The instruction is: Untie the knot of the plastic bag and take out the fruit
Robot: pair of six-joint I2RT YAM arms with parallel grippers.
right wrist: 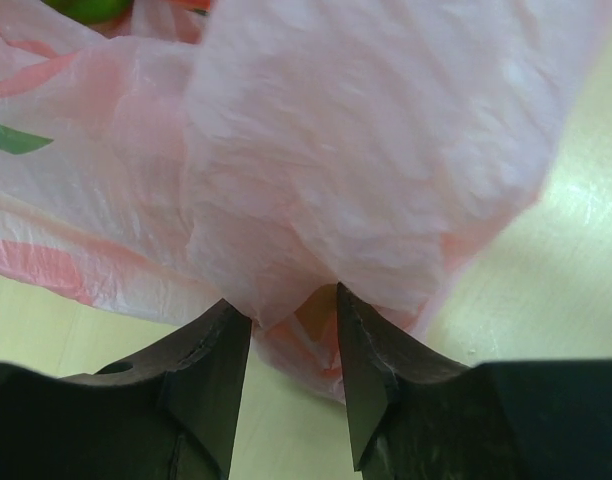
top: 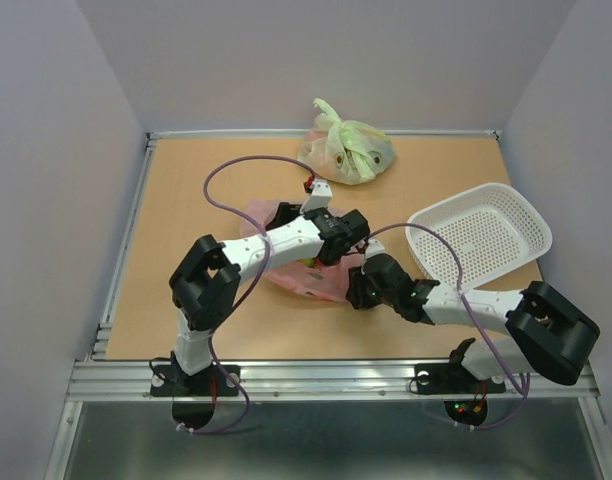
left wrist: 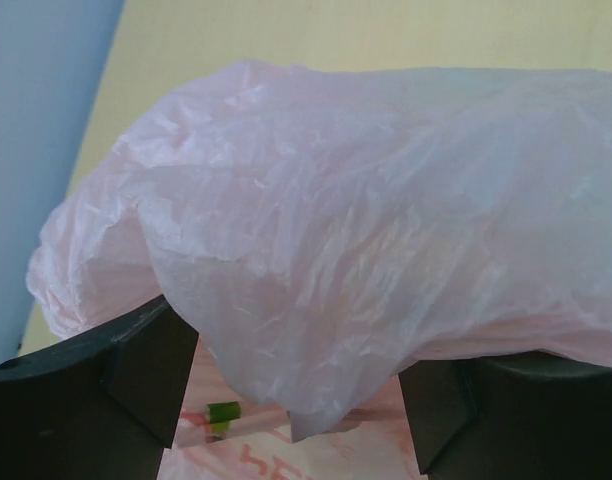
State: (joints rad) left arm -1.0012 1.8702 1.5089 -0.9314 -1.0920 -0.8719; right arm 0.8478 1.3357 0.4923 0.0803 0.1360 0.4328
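The pink plastic bag (top: 311, 278) lies crumpled mid-table, partly under both grippers. Fruit shows only as small coloured bits through the film (top: 308, 264); a green piece (right wrist: 91, 8) is at the top edge of the right wrist view. My left gripper (top: 348, 236) hangs over the bag's far side. Its jaws stand wide apart (left wrist: 296, 400), and a loose fold of the bag (left wrist: 336, 250) hangs between them. My right gripper (top: 362, 288) is at the bag's near right edge. Its jaws (right wrist: 294, 310) stand a little apart, with a fold of the bag (right wrist: 366, 150) at their tips. No knot is visible.
A pale green tied bag (top: 346, 150) with fruit inside sits at the back of the table. A white perforated basket (top: 481, 235) stands at the right. Purple cables loop over both arms. A metal rail borders the table's left and near edges.
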